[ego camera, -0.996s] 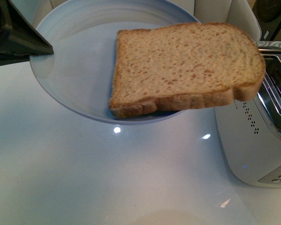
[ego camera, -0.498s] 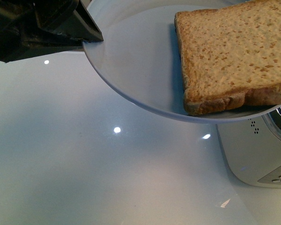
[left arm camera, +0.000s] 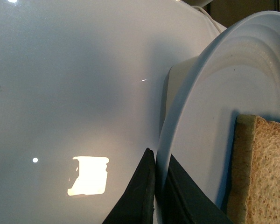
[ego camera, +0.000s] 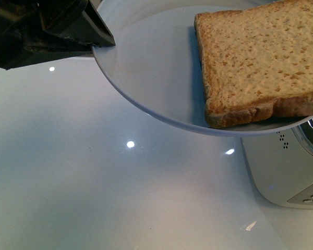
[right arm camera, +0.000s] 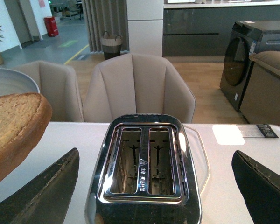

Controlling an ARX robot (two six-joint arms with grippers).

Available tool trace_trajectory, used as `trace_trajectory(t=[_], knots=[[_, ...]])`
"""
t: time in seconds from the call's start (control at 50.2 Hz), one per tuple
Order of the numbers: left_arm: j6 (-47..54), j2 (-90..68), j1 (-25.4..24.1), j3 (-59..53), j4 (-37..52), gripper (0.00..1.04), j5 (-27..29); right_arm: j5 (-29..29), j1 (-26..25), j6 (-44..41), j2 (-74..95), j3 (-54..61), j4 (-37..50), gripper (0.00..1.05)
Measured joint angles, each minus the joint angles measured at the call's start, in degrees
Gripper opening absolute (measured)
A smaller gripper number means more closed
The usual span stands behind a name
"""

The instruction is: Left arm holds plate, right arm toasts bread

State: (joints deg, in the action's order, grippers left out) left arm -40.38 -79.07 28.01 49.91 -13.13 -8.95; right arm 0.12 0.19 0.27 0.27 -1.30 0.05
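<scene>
- The left arm (ego camera: 47,28) reaches in from the upper left of the front view, and its dark jaws pinch the rim of the plate (ego camera: 146,67).
- The left wrist view shows that grip closely: one black finger (left arm camera: 140,196) lies under the rim, the other sits on the plate's upper face, and the pale rim is caught between them.
- The plate is held up clear of the glossy white desk (ego camera: 120,198), to the left of the toaster (ego camera: 281,172).
- The bread (ego camera: 261,57) lies flat on the plate on the side away from the left arm, well apart from the jaws.
- Its darker crust reaches the plate's near rim, and one corner juts out past the rim towards the toaster.
- Nothing grips the bread itself; only the plate carries it.
- The right arm (right arm camera: 155,154) has its jaws spread wide, with one dark finger at each lower corner of the right wrist view and nothing between them.
- Beyond those jaws stands the chrome toaster on the desk, with both its slots open to view and no bread in either.
- In that same view the rounded end of the bread shows just beside the toaster, raised above the desk.
- Two beige chairs (right arm camera: 137,88) stand behind the desk.
</scene>
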Motion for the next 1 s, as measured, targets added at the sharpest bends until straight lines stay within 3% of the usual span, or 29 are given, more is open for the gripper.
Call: trace_trajectory(t=[0.458, 0.538, 0.618, 0.837, 0.996], knots=[[0.0, 0.0, 0.0, 0.0, 0.0, 0.03, 0.0, 0.15, 0.0, 0.07, 0.26, -0.11, -0.37, 0.96], [0.0, 0.0, 0.0, 0.0, 0.0, 0.03, 0.02, 0.39, -0.94, 1.18, 4.57, -3.23, -9.31, 0.96], [0.0, 0.11, 0.07, 0.0, 0.0, 0.03, 0.0, -1.95, -5.11, 1.88, 12.57, -5.7, -14.95, 0.96], [0.0, 0.22, 0.11, 0.0, -0.02, 0.03, 0.17, -6.47, -13.27, 4.76, 23.23, -9.29, -5.88, 0.96], [0.0, 0.22, 0.11, 0.0, -0.02, 0.03, 0.02, -7.45, -15.06, 12.41, 31.34, -13.64, -1.01, 0.96]])
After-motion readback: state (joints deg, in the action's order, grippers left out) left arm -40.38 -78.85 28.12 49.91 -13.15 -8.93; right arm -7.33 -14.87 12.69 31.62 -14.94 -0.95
